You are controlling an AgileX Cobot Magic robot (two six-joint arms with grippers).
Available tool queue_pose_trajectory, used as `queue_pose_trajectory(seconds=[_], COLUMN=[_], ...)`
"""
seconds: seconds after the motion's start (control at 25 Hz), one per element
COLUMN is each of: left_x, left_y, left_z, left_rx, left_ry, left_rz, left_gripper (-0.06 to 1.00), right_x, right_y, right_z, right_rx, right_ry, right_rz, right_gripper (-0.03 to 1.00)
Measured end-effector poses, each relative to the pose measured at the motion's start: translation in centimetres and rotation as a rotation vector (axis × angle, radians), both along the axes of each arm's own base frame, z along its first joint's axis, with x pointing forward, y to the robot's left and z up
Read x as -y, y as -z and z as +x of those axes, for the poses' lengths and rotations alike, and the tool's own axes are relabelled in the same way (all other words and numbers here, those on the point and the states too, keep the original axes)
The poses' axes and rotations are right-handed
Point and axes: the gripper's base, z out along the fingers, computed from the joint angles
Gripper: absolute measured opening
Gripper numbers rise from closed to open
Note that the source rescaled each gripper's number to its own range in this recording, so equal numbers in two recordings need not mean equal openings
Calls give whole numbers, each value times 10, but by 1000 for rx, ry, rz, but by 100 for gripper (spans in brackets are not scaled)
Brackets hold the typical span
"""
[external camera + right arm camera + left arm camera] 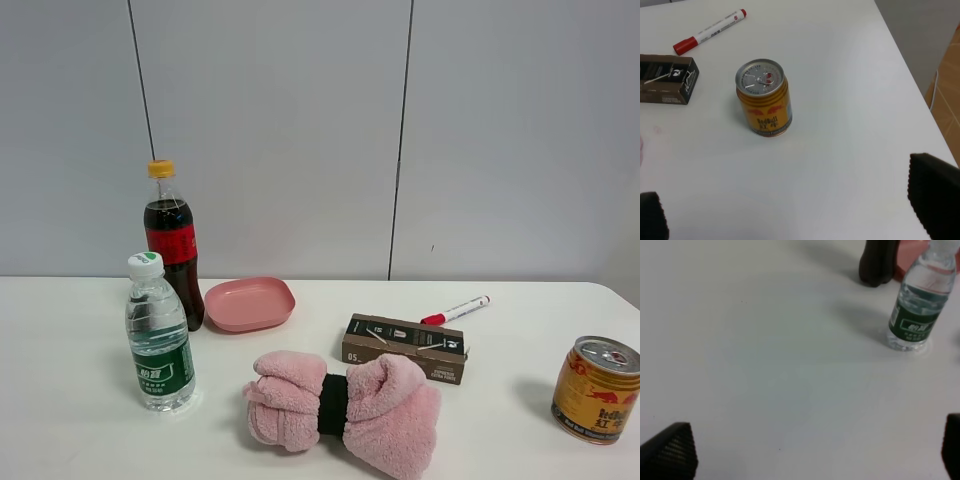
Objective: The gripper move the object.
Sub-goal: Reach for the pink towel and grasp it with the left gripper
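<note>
The fluffy pink rolled towel (385,405), cinched by a black band, lies on the white table at the front centre of the exterior high view, just in front of the brown box (405,347). Neither arm shows in that view. My left gripper (810,455) is open and empty above bare table, with the water bottle (915,310) ahead of it. My right gripper (790,210) is open and empty above bare table, near the gold can (764,97). The towel is not clearly visible in either wrist view.
A cola bottle (172,240), a water bottle (158,335) and a smooth pink dish (250,303) stand at the left. A red-capped marker (455,311) lies behind the box. The gold can (597,388) stands at the right. The table's edge (910,75) runs beside the can.
</note>
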Motion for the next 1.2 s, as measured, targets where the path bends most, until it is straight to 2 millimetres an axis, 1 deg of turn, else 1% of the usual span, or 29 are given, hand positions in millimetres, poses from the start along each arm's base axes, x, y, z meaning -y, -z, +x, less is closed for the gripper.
queue_pose_trajectory(seconds=[1.2], left_x=[0], left_y=[0], left_z=[0], left_rx=[0], left_ry=[0], left_rz=[0], left_gripper=[100], right_x=[0], right_y=[0], right_z=[0], right_rx=[0], right_ry=[0], right_rz=[0], right_gripper=[100])
